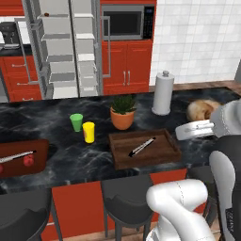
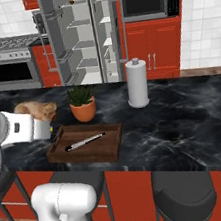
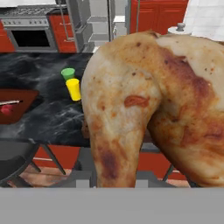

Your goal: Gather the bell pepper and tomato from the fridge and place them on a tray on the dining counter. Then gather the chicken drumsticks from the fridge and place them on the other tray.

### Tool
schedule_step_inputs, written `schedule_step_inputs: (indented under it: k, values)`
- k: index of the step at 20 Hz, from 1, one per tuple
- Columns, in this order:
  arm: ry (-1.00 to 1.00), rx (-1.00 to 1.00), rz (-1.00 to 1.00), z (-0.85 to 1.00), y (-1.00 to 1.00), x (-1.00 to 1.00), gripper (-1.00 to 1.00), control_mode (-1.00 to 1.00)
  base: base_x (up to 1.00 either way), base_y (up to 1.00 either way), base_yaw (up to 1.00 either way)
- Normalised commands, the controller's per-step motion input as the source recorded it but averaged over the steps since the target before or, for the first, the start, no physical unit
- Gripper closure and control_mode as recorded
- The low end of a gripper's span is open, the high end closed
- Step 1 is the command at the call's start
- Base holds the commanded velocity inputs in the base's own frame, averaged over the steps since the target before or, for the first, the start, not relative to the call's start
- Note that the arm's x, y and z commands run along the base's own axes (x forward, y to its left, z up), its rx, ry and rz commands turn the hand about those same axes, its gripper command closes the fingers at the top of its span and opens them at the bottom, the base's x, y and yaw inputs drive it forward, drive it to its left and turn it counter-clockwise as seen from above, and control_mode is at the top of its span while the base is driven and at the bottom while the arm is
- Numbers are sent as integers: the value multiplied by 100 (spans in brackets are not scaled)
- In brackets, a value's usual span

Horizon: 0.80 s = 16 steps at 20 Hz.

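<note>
Over the black marble surface (image 1: 70, 141), off to the right of the dark brown tray (image 1: 162, 153), the tool (image 1: 203, 113) is closed down on a chicken drumstick (image 3: 148, 105) and has it lifted clear of the top. Up close in the hand view the drumstick is huge: pale tan skin, lumpy, with browner roasted patches and a couple of reddish-orange streaks (one end fat and rounded, the other narrowing down toward the bottom of the picture). From the left base view it's just a tan blob at the end of the white wrist, next to the paper towel roll (image 1: 162, 93). The dark tray has a raised rim all round and a knife (image 1: 142, 147) lying diagonally inside it. Further left on the same surface sits the flatter reddish-brown tray (image 1: 40, 157) with a tomato (image 1: 28, 160) on it and another knife (image 1: 16, 156) beside that. Between the trays: a green cup and a yellow cup, with a potted plant (image 1: 123, 112) behind the dark tray. Behind, the fridge (image 1: 61, 47) stands with doors open, pale shelves showing.
</note>
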Motion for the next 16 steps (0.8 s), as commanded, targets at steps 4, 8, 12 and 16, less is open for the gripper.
schedule_step_inputs:
  k: [4, 8, 12, 16]
  values:
    - [30, -12, 2, -51, 6, 100, 100, -100, 0, 0, 0]
    - [25, -6, 0, -62, 5, 91, 100, -100, 0, 0, 0]
    - [11, 0, 0, -64, 1, 79, 100, -100, 0, 0, 0]
    - [9, -1, 2, -68, -5, 33, 100, -100, 0, 0, 0]
